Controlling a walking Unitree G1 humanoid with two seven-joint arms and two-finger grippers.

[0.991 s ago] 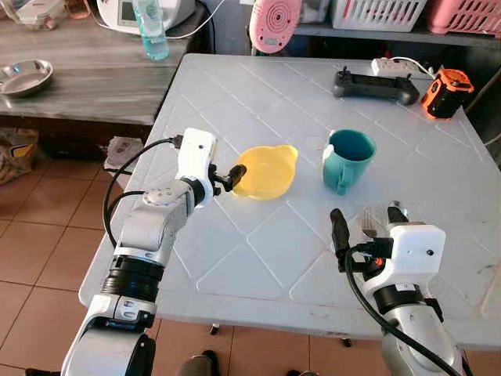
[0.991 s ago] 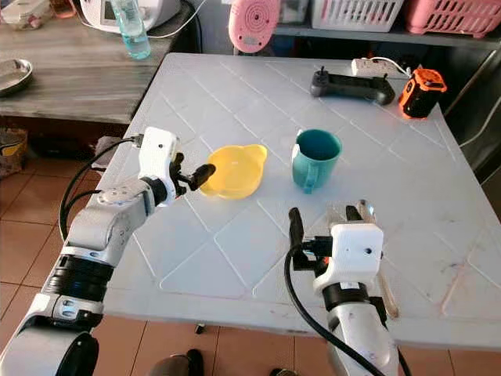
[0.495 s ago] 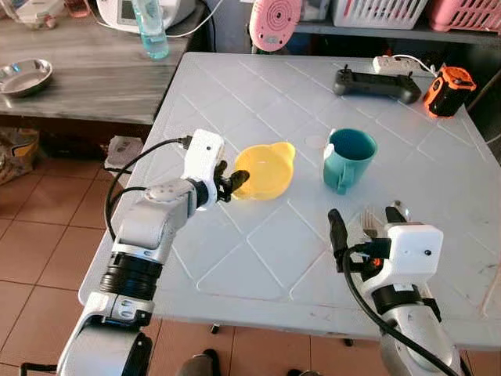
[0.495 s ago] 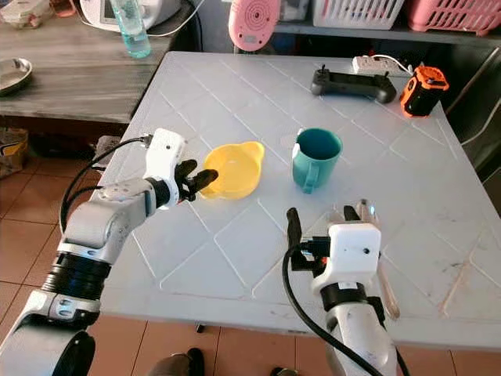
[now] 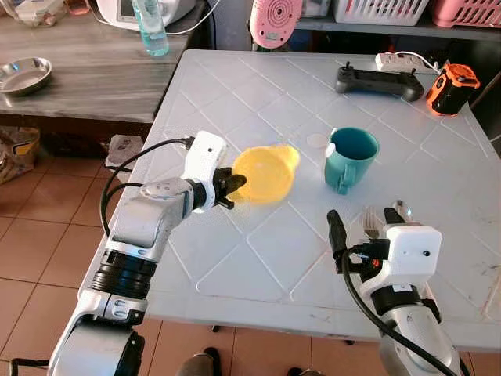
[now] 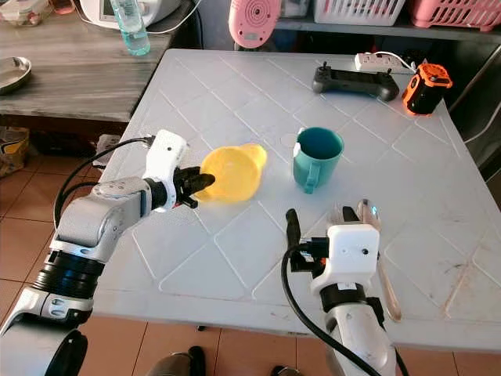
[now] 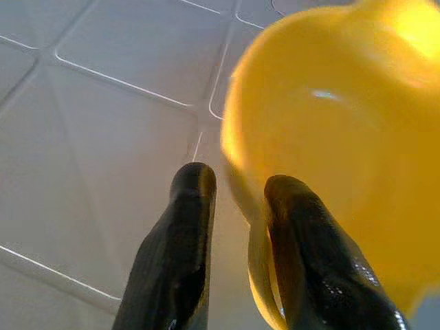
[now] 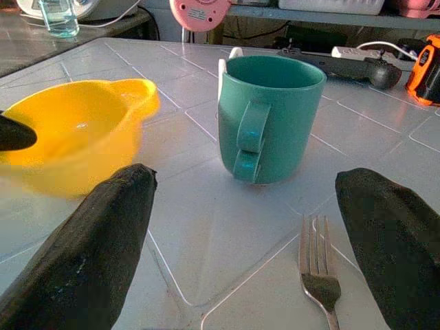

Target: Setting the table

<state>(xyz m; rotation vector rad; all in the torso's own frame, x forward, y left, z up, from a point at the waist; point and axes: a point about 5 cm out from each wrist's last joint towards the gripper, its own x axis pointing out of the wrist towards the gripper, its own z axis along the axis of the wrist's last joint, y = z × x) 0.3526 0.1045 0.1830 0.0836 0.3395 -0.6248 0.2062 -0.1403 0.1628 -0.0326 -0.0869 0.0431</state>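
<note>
At the rim of the yellow bowl (image 5: 266, 172), the left gripper (image 5: 232, 186) has its two black fingers open around the bowl's near edge, one finger (image 7: 180, 254) outside the wall and the other inside. Bowl is tilted and appears motion-blurred, positioned near the middle of the white table (image 5: 258, 258), toward its left half. Teal mug (image 5: 349, 159) stands upright at the bowl's 3 o'clock, near but apart from it, handle facing the robot. Right gripper (image 8: 247, 240) hovers low over the table's near right part, fingers spread wide and grasping nothing. A fork (image 8: 317, 275) lies on the table between those fingers, at the mug's 6 o'clock; a spoon (image 6: 373, 215) lies just beside it.

Surroundings: at the table's far edge, 12 to 1 o'clock from the mug, lie a black controller (image 5: 376, 82), a white power strip (image 5: 401, 61) and an orange device (image 5: 449, 88). A pink object (image 5: 275, 22) stands behind the table. Grey side counter (image 5: 86, 74) at 10 o'clock carries a clear bottle (image 5: 150, 30) and a metal dish (image 5: 25, 75). Nothing obstructs the open surface between bowl and fork.
</note>
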